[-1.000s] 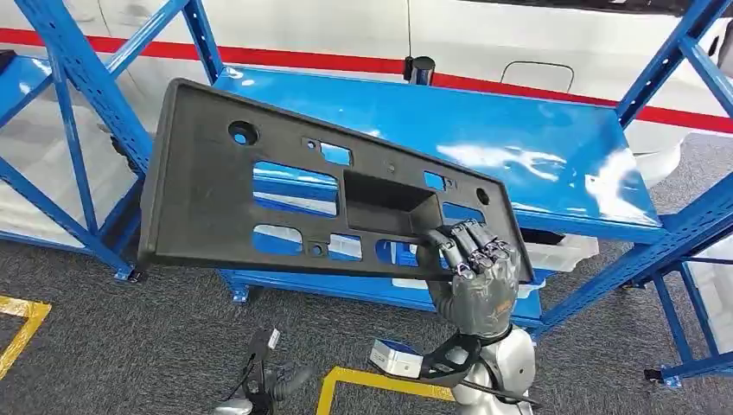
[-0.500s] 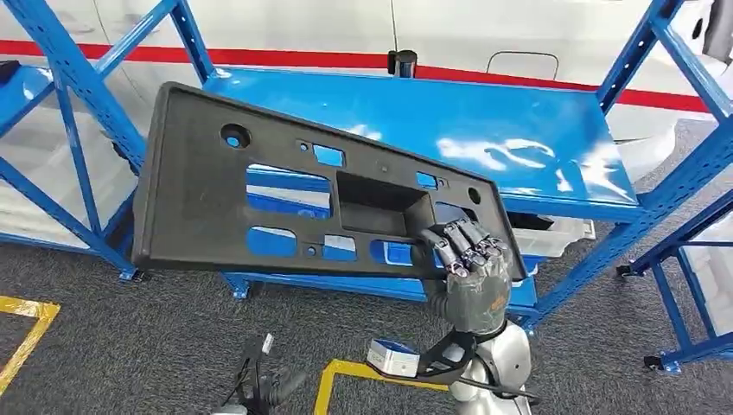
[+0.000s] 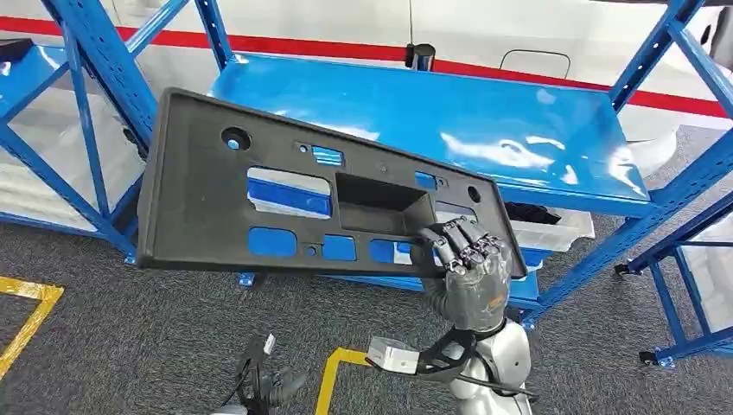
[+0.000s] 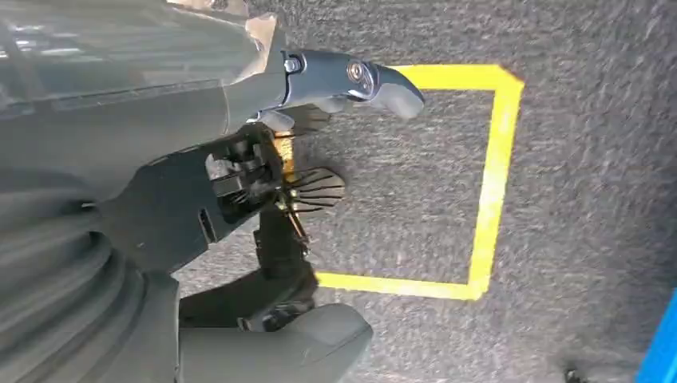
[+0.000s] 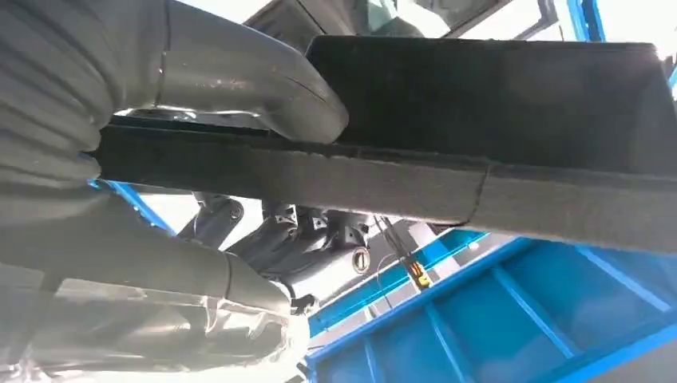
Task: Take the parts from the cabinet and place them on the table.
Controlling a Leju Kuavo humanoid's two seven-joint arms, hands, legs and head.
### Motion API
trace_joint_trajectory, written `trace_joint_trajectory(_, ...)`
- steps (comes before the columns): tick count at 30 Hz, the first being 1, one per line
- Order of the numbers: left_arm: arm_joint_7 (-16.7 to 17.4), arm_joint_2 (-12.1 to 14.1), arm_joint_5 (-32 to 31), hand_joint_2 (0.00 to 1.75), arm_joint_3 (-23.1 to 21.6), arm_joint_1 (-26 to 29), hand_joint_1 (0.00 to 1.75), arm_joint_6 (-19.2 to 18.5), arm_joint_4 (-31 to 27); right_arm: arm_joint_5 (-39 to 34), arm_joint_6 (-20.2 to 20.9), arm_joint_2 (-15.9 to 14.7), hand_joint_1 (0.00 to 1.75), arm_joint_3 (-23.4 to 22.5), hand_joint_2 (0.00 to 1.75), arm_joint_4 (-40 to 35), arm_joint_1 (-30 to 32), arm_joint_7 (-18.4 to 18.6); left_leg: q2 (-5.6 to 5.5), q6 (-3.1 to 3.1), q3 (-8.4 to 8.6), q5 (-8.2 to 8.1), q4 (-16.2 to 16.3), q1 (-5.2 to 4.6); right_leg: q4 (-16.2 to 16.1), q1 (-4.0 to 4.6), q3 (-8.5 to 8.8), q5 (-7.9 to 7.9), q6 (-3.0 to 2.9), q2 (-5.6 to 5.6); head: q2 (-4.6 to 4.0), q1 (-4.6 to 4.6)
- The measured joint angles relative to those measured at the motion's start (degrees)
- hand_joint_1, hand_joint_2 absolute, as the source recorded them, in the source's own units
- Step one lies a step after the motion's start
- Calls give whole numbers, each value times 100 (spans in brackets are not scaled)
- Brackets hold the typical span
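Your right robot hand grips the lower right edge of the large black moulded plastic panel with cut-outs, held tilted in the air before the blue metal shelf rack, left robot hand hanging over grey carpet, its fingers hard to read

Left hand hanging over grey carpet, holding nothing, thumb stretched out, darker fingers spread apart. Yellow tape on the floor, forming a square outline. Blue corner at the edge.
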Motion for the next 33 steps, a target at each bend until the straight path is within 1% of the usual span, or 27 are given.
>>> trace_joint_trajectory(1, 0, 2, -15, 175, 18, 0, 0, 0, 0, 7, 0, -4, 175, -2, 175, 7, 10, 4, 2, -3, -43, 33, 3, -1, 281, 0, -86, -90, 24, 0, 0, 13)
trace_joint_trajectory(2, 2, 2, -56, 175, 48, 3, 0, 0, 0, 11, 0, -9, 175, -7, 175, 13, 23, 15, 2, -13, -89, 70, 5, -2, 267, -4, -21, -71, 68, 0, 0, 9)
trace_joint_trajectory(3, 2, 2, -65, 175, 63, 3, 0, 0, 0, 31, 0, -13, 175, -9, 175, 15, 23, 17, 1, -23, -122, 95, 10, -2, -11, -6, 186, 30, 118, -1, 0, 18)
trace_joint_trajectory(5, 7, 0, -129, 175, 105, 2, 0, 0, -2, 61, 0, -17, 175, -7, 175, 20, 10, 44, -9, -69, -172, 145, 29, 0, -1123, -26, 865, 353, 204, -5, 0, 20)
trace_joint_trajectory(6, 9, -2, -146, 175, 133, 2, 0, 0, -11, 66, 0, -17, 175, -4, 175, 20, 5, 50, -9, -99, -193, 163, 46, -5, -1548, -36, 1082, 363, 188, -7, 0, 24)
trace_joint_trajectory(7, 9, 2, -179, 175, 159, -3, 0, 0, -15, 68, 0, -20, 175, -4, 175, 20, 10, 50, -13, -125, -225, 174, 71, -46, -1582, 26, 1079, 396, 153, 11, 0, 15)
trace_joint_trajectory(8, 9, 4, -188, 175, 173, -3, 0, 0, -15, 63, 0, -24, 175, -9, 175, 20, 12, 50, -9, -170, -247, 209, 68, -44, -1565, 14, 1054, 428, 101, 17, 0, 11)
trace_joint_trajectory(10, 11, 7, -227, 175, 207, 9, 0, -7, -15, 66, 0, -24, 175, -15, 175, 22, 23, 48, -10, -245, -261, 274, 58, -20, -1534, 45, 1016, 477, 28, 23, 0, 16)
trace_joint_trajectory(11, 11, 18, -234, 175, 225, 11, 0, -7, -15, 66, 0, -22, 175, -15, 175, 22, 21, 46, -18, -270, -289, 298, 66, -16, -1559, -50, 968, 532, -33, 20, 0, 20)
trace_joint_trajectory(12, 11, 20, -242, 175, 256, 10, 0, -7, -15, 66, 0, -20, 175, -13, 175, 22, 15, 37, -26, -300, -361, 118, 166, 7, -1561, -58, 973, 576, -63, 12, 0, 11)
trace_joint_trajectory(13, 11, 24, -256, 175, 273, 12, 0, -7, -15, 61, 0, -11, 175, -11, 175, 22, 16, 33, -27, -332, -485, -219, 513, 19, -1560, -61, 921, 619, -131, 3, 0, -17)
trace_joint_trajectory(15, 11, 39, -293, 175, 308, 19, 0, -4, -15, 48, 0, -11, 175, -9, 175, 24, 19, 22, -32, -390, -802, -733, 1422, 25, -1557, -38, 822, 692, -162, -6, 0, -22)
trace_joint_trajectory(16, 11, 46, -304, 175, 315, 31, 0, -4, -15, 33, 0, -11, 175, -9, 175, 35, 21, 13, -31, -407, -913, -895, 1816, 26, -1554, -29, 764, 731, -157, -8, 0, -24)
trace_joint_trajectory(17, 11, 52, -315, 175, 319, 47, 0, -4, -15, 22, 0, -11, 175, -9, 175, 39, 24, 13, -31, -407, -884, -904, 1898, 27, -1553, -23, 717, 767, -153, -8, 0, -22)
trace_joint_trajectory(18, 11, 55, -328, 175, 326, 56, 0, -4, -15, 6, 0, -11, 175, -9, 175, 46, 24, 11, -30, -395, -708, -810, 1700, 27, -1550, -19, 673, 805, -150, -6, 0, -28)
trace_joint_trajectory(20, 9, 59, -347, 175, 347, 56, 0, -6, -15, -22, 0, -11, 175, -9, 175, 48, 21, 4, -30, -356, -17, -456, 693, 27, -1541, -19, 618, 852, -116, 3, 0, -30)
trace_joint_trajectory(21, 9, 59, -352, 175, 363, 47, 0, -7, -20, -33, 0, -11, 175, -7, 175, 50, 15, 2, -42, -325, 344, -383, 165, 26, -1529, -17, 611, 874, -83, 3, 0, -28)
trace_joint_trajectory(22, 9, 59, -352, 175, 385, 40, 0, -9, -31, -50, 0, -13, 175, -4, 175, 50, 12, -2, -47, -293, 399, -421, 27, -13, -1511, 50, 580, 897, -47, 2, 0, -26)
trace_joint_trajectory(25, 4, 68, -361, 175, 409, 65, 0, -13, -33, -74, 0, -11, 175, 7, 175, 59, 10, -4, -50, -177, 337, -344, 60, -64, -1543, 3, 563, 986, 80, -9, 0, -13)
trace_joint_trajectory(26, 7, 68, -367, 175, 413, 65, 0, -13, -33, -105, 0, -13, 175, 4, 175, 61, 9, -11, -40, -105, 311, -268, 5, -49, -1542, 41, 552, 1018, 125, -1, 0, -13)
trace_joint_trajectory(27, 7, 63, -369, 175, 417, 57, 0, -13, -35, -129, 0, -15, 175, 2, 175, 66, 5, -13, -8, -59, 289, -198, -21, -19, -1422, 17, 456, 873, 112, -1, 2, -15)
trace_joint_trajectory(28, 7, 63, -371, 175, 424, 58, 0, -13, -42, -131, 0, -15, 175, 4, 175, 68, 0, -13, -6, -8, 229, -157, -21, -19, -1160, 24, 340, 636, 68, 1, 0, 7)
trace_joint_trajectory(29, 7, 61, -376, 175, 439, 62, 0, -13, -46, -133, 0, -22, 175, 4, 175, 74, -1, -13, -5, 18, 168, -114, -20, -23, -748, 10, 195, 372, 31, 1, 0, 33)
trace_joint_trajectory(30, 7, 59, -378, 175, 446, 70, 0, -13, -46, -133, 0, -28, 175, 2, 175, 87, 0, -13, 2, 23, 93, -63, -18, -27, -251, 2, 24, 124, 18, 2, 0, 26)
trace_joint_trajectory(31, 9, 61, -376, 175, 450, 80, 0, -13, -46, -133, 0, -37, 175, 0, 175, 103, 2, -13, 11, 21, 23, -17, -16, -29, 145, -3, -89, -33, 34, 1, 0, 35)
trace_joint_trajectory(32, 11, 63, -378, 175, 455, 91, 0, -11, -46, -133, 0, -46, 175, 0, 175, 118, 5, -15, 18, 15, -46, 33, -14, -29, 325, -7, -91, -59, 82, 1, 0, 35)
trace_joint_trajectory(33, 11, 63, -378, 175, 463, 97, 0, -11, -46, -136, 0, -50, 175, 0, 175, 131, 5, -15, 20, 1, -113, 82, -9, -29, 194, -9, 65, 25, 147, 1, 0, 37)
